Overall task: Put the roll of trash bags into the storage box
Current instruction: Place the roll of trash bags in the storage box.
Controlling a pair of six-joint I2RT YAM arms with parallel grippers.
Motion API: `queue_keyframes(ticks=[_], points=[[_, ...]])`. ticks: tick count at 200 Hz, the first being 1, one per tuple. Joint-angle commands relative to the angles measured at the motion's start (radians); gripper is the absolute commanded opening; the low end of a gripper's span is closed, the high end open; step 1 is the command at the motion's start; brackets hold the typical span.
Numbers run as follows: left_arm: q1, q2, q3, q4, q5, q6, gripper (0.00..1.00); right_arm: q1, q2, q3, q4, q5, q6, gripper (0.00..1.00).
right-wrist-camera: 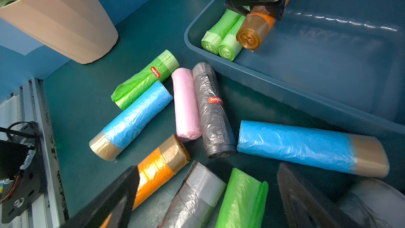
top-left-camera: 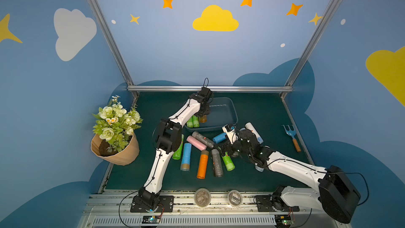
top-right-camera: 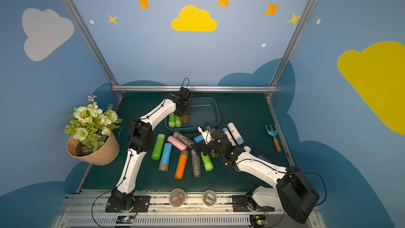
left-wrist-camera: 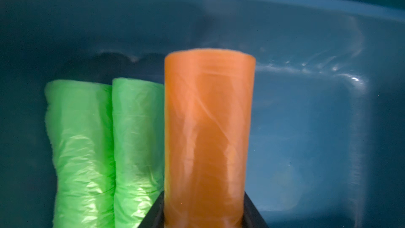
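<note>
- While your left tool [left-wrist-camera: 202,214] pinches the orange trash-bag roll [left-wrist-camera: 208,128] inside the storage box [right-wrist-camera: 328,66], just beside two green rolls [left-wrist-camera: 135,139], releasing too high could drop it onto them or send it rolling.
- Whether it touches the box floor, you cannot tell.
- Your right tool [right-wrist-camera: 208,196], spread wide over loose rolls [right-wrist-camera: 138,117] outside the box's near wall, could scatter them.
- Your roll looks tightly wound: glossy orange film, tan drawstring end.

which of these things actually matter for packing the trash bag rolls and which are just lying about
Job:
storage box
orange roll, gripped by the left tool over the box floor
two green rolls already inside
loose rolls on the mat

Lying about:
flower pot
blue garden fork
two round tubs on the front rail
</note>
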Motion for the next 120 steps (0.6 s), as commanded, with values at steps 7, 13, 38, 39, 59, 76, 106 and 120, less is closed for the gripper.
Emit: queue_keyframes(ticks=[7,13,38,39,59,76,106,120], points=[[-0.003,0.015,0.028,-0.012,-0.005,-0.022,0.46,-0.005,-0.024,-0.009,0.014,-0.013,0.014,0.96],[-0.003,0.02,0.032,-0.013,-0.005,-0.026,0.46,-0.006,-0.025,-0.009,0.013,-0.014,0.014,0.96],[-0.003,0.042,0.048,-0.025,-0.013,-0.043,0.46,-0.007,-0.028,-0.007,0.009,-0.013,0.013,0.96],[-0.003,0.043,0.049,-0.025,-0.014,-0.044,0.46,-0.007,-0.028,-0.007,0.009,-0.014,0.013,0.96],[-0.003,0.066,0.072,-0.043,-0.017,-0.047,0.46,-0.007,-0.032,-0.009,0.009,-0.015,0.014,0.96],[-0.002,0.088,0.104,-0.066,-0.02,-0.047,0.46,-0.007,-0.032,-0.009,0.009,-0.014,0.014,0.96],[-0.002,0.102,0.112,-0.074,-0.034,-0.05,0.46,-0.008,-0.031,-0.008,0.01,-0.014,0.014,0.96],[-0.002,0.106,0.112,-0.077,-0.041,-0.054,0.46,-0.01,-0.031,-0.009,0.009,-0.014,0.014,0.96]])
